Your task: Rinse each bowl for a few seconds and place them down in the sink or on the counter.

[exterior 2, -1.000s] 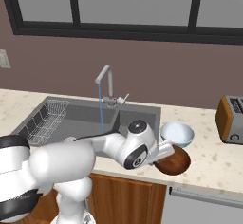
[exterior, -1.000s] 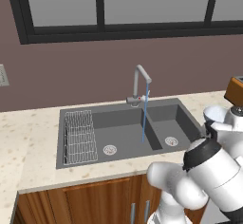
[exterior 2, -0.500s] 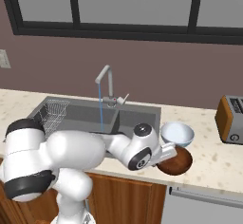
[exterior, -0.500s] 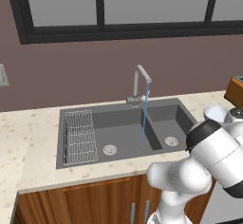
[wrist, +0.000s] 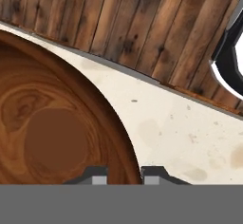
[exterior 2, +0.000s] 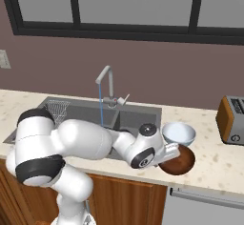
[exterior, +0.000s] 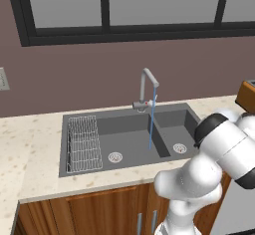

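— What's the claw (wrist: 126, 173) doing?

— Its two tips stand close together with the rim of the brown bowl (wrist: 52, 137) running up between them. Whether they pinch that rim or sit slack on either side of it, I cannot tell.

— And where is that bowl?

— It sits upright on the bench (wrist: 180, 123), near the front edge, to the right of the sink (exterior 2: 86, 112). The pale bowl (exterior 2: 178, 133) stands just behind it, also upright on the bench, the two touching or nearly so.

— Is the water on?

— Yes, a thin blue stream (exterior 2: 101, 106) falls from the tap (exterior 2: 107, 83) into the basin.

— So how far along?

— Both bowls are set down, which suits the end of the task. Whether each was rinsed can't be read from here. If so, what's left is to let go, lift clear and perhaps shut the tap.
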You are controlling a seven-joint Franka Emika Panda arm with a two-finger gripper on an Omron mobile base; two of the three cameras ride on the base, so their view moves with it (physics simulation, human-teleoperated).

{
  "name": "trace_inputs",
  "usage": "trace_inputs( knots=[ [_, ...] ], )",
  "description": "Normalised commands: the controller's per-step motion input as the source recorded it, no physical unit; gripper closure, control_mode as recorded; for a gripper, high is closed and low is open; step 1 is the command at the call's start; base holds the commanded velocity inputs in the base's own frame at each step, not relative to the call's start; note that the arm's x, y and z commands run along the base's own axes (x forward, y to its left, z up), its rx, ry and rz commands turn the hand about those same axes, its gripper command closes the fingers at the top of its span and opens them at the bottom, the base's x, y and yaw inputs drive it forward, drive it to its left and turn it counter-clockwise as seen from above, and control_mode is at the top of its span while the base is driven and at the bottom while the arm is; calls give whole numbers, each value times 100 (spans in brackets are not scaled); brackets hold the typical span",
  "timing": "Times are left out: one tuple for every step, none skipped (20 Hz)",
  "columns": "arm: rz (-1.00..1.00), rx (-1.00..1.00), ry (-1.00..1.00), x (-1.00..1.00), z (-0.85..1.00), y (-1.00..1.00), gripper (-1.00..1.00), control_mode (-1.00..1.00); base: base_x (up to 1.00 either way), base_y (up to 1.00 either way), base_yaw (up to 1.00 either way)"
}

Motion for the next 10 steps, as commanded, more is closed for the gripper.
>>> trace_inputs(
  knots=[
    [0,2,0,0,0,-8,-100,-100,0,0,0],
    [0,1,-1,-4,0,0,-100,-100,0,0,0],
    [0,0,-2,0,3,0,-100,-100,0,0,0],
    [0,0,-3,-3,6,0,-100,-100,0,0,0],
    [0,0,-3,-5,8,0,-100,-100,0,0,0],
    [0,0,-3,-7,9,0,-100,-100,0,0,0],
    [0,0,-3,-7,9,0,-100,-100,0,0,0],
    [0,0,-4,-6,10,0,-100,-100,0,0,0],
    [0,0,-4,-6,11,0,-100,-100,0,0,0],
    [0,0,-3,-5,12,2,-100,-100,0,0,0]
  ],
)
